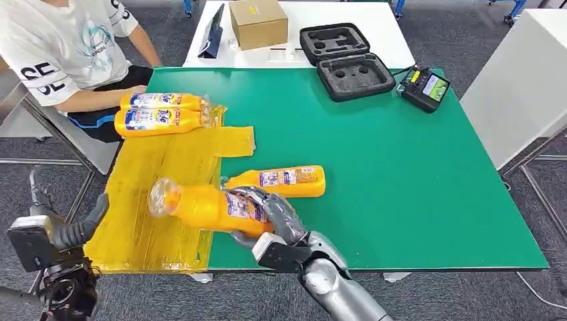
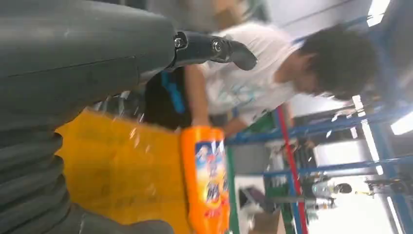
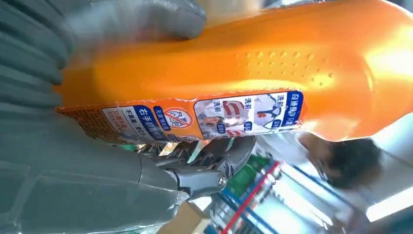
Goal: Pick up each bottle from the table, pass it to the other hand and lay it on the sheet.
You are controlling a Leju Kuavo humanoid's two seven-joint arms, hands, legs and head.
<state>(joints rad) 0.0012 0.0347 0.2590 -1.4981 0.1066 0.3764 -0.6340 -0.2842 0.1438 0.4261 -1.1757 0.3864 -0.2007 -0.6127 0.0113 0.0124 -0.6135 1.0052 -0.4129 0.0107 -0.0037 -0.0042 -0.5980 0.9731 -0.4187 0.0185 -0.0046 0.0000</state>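
Handover step: right hand [image 1: 271, 214] grips an orange bottle [image 1: 207, 207] lower centre, held over the yellow sheet [image 1: 157, 194] edge. Left hand [image 1: 83, 227], lower left, fingers apart, holding nothing. Next: left must reach the bottle's free end.

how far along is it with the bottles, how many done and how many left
Done: two bottles already lie side by side on the far end of the yellow sheet. In hand: the right hand grips a third bottle, lifted over the sheet's edge; the left hand waits open beside the sheet, so the handover is not yet done. Left: one more bottle lies on the green table.
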